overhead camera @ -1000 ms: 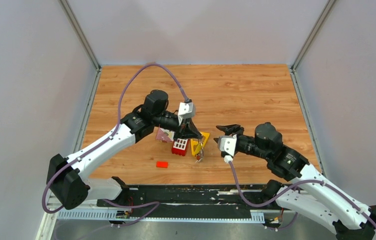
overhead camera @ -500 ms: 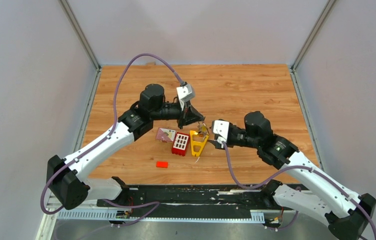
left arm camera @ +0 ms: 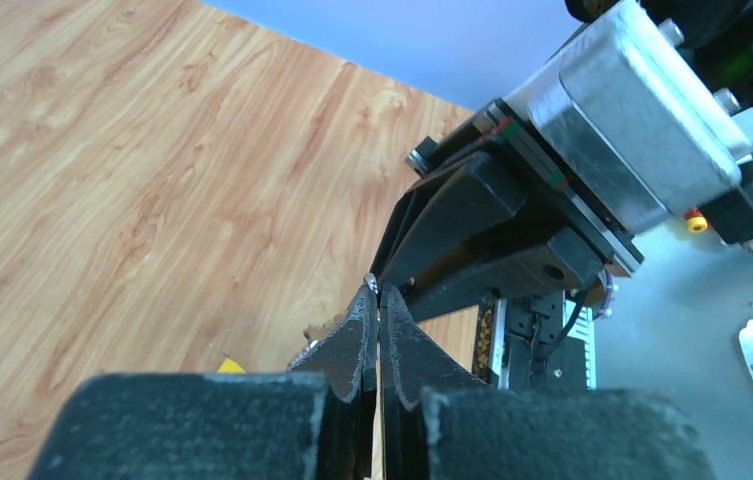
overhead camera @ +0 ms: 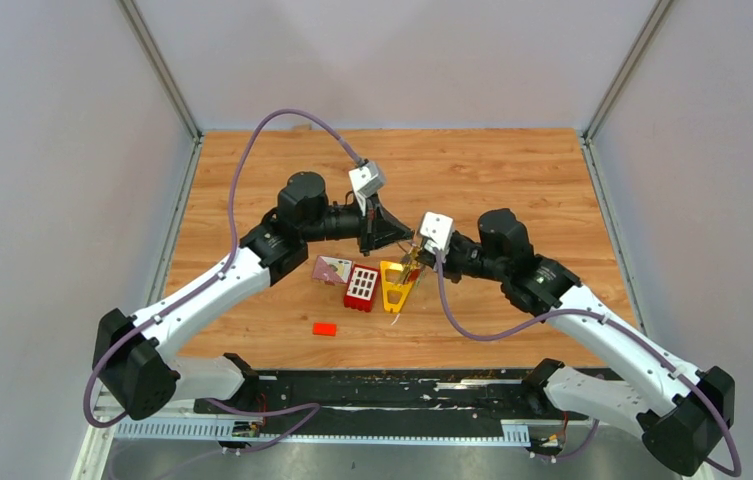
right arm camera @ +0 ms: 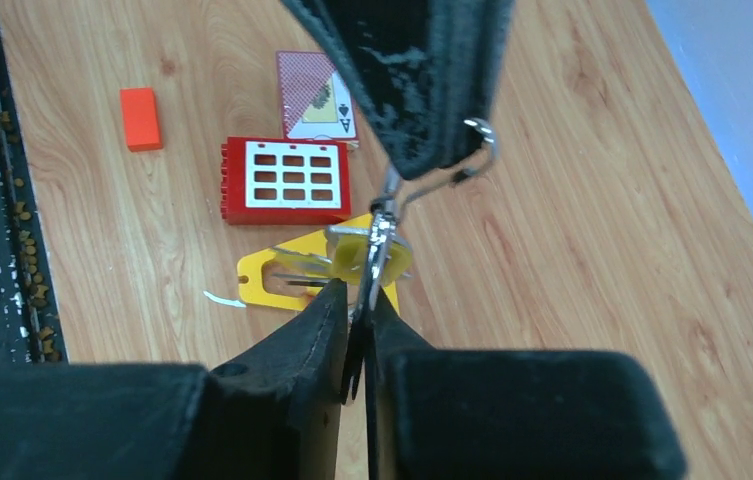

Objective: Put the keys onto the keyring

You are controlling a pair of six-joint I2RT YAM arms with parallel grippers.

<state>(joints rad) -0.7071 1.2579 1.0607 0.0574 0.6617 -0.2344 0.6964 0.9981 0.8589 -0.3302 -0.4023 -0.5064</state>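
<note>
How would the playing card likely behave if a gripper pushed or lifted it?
The playing card lies flat on the wooden table, so a push would probably slide it, not tip it. It looks thin, so likely light and bendy, and its edge may be hard to pinch.

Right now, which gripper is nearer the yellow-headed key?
Right. The right gripper has its fingertips right beside the yellow-headed key, closing on a key that hangs from the keyring. The left gripper pinches the ring's wire further up, clear of the key.
</note>
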